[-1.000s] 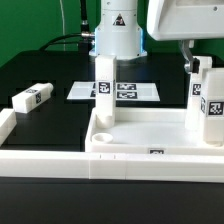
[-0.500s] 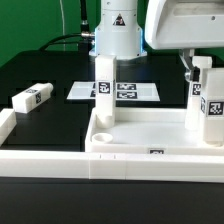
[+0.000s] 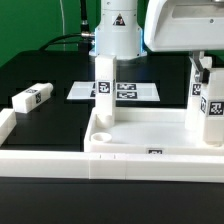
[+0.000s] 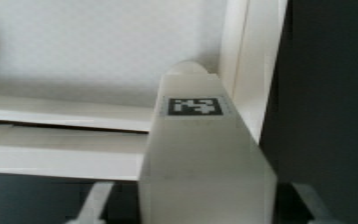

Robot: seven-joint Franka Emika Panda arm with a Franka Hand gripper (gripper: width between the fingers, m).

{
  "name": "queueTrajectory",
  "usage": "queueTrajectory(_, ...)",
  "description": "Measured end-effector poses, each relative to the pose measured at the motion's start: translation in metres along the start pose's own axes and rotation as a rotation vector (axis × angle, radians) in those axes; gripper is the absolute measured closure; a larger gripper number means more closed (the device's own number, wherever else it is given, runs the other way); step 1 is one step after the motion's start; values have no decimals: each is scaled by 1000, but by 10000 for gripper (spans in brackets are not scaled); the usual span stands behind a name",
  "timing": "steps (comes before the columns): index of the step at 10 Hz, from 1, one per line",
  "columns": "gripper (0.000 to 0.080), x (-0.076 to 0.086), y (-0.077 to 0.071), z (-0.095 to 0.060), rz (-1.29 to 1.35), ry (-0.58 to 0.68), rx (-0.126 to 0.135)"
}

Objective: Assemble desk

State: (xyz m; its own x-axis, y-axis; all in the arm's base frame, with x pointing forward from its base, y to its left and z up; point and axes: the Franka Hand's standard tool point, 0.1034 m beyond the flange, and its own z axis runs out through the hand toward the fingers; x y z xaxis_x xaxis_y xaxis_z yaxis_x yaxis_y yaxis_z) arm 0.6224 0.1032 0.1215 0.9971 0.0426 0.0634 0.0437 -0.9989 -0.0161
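The white tabletop [image 3: 150, 128] lies rim up near the front of the exterior view. One tagged leg [image 3: 104, 95] stands upright in its far left corner, and a second leg [image 3: 211, 105] stands at its right end. My gripper [image 3: 203, 72] hangs over the top of that right leg, one finger on each side. In the wrist view the leg [image 4: 197, 140] fills the middle between my gripper [image 4: 202, 208], and the fingers touch it on both sides. The tabletop [image 4: 87, 60] lies behind it.
A loose tagged leg [image 3: 32, 98] lies on the black table at the exterior view's left. The marker board [image 3: 125, 92] lies flat behind the left leg. A long white border rail [image 3: 40, 160] runs along the front and left. The robot base [image 3: 118, 35] stands at the back.
The fingers have drawn in toward the right leg from both sides. The tabletop has shifted slightly left; the loose leg has not moved.
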Motion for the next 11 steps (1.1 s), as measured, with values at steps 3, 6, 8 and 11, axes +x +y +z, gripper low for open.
queueTrajectory(3,511,0,0,0,144,0,1)
queueTrajectory(6,509,-1,-1,1,361,-1,3)
queueTrajectory(8,509,-1,-1,2,586,1,12)
queueTrajectory(11,509,-1,0,3,900,0,18)
